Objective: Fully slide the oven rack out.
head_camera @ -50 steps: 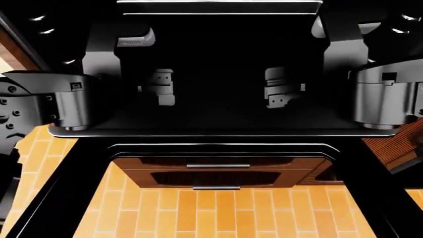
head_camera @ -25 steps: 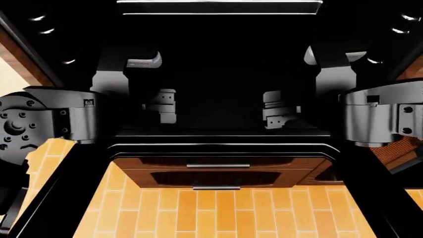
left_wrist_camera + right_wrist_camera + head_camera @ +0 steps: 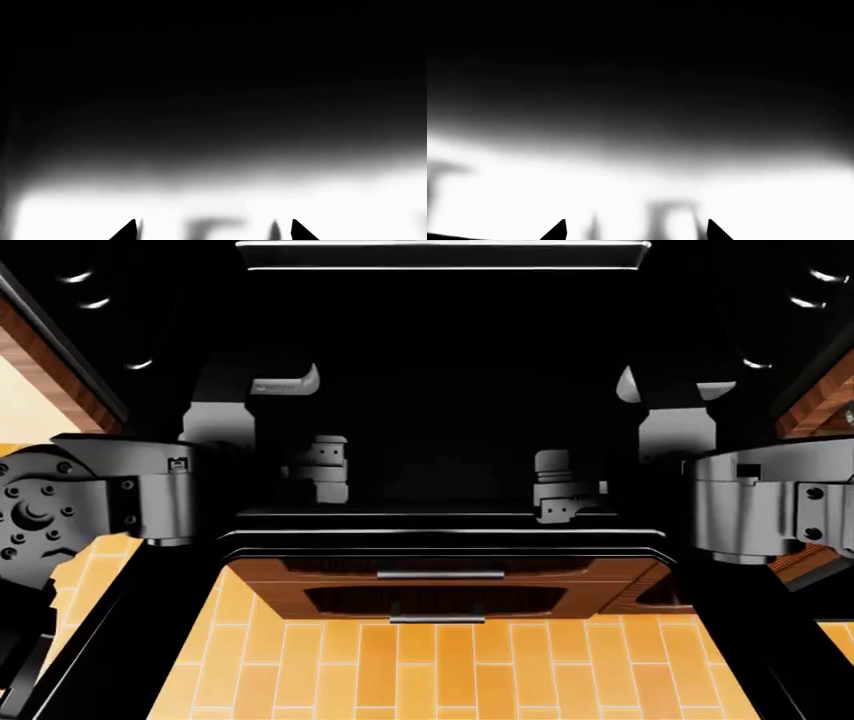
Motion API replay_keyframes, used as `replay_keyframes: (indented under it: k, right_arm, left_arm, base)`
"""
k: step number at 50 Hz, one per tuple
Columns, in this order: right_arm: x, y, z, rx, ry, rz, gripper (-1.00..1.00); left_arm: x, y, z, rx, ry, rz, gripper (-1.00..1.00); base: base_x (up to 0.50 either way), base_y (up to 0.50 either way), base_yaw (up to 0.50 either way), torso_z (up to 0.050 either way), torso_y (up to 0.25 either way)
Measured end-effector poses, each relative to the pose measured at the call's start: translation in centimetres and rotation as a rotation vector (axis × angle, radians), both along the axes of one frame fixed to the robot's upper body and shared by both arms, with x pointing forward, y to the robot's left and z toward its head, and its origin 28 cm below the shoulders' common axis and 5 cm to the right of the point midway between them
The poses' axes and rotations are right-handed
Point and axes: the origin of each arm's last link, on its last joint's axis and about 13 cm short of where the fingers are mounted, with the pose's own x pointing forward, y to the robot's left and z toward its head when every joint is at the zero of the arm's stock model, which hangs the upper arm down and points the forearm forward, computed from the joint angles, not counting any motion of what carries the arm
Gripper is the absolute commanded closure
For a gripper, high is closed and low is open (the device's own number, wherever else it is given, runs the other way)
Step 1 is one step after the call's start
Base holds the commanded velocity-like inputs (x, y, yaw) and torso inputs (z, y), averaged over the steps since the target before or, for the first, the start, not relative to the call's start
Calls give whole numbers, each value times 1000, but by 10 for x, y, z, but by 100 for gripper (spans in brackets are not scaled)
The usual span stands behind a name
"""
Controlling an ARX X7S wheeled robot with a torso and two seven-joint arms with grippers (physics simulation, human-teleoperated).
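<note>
- While the glossy black oven rack [image 3: 441,512] shows only its thin near edge at centre, the black door frame [image 3: 441,537] sits just nearer, orange plank floor [image 3: 441,670] visible through its pane.
- Left gripper [image 3: 320,472] and right gripper [image 3: 561,483], grey and blocky, hang over the rack's dark surface; their grip cannot be told.
- Both wrist views are blurred black and white.

No text, label, brand, number or sign can be read in any view; both wrist views are blurred black and white, and the head view shows only unmarked surfaces
</note>
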Motion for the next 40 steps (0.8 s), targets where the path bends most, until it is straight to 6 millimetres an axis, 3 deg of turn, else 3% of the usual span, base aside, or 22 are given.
replay_keyframes:
  k: [12, 40]
  right_arm:
    - [-2, -2, -2, 10, -12, -11, -100]
    - [-33, -13, -14, 54, -29, -20, -100]
  left_arm:
    - [-1, 3, -2, -15, -18, 15, -100]
    - [-26, 4, -7, 37, 23, -20, -100]
  base:
    - [0, 0, 0, 0, -8]
    - [-3, 0, 0, 0, -15]
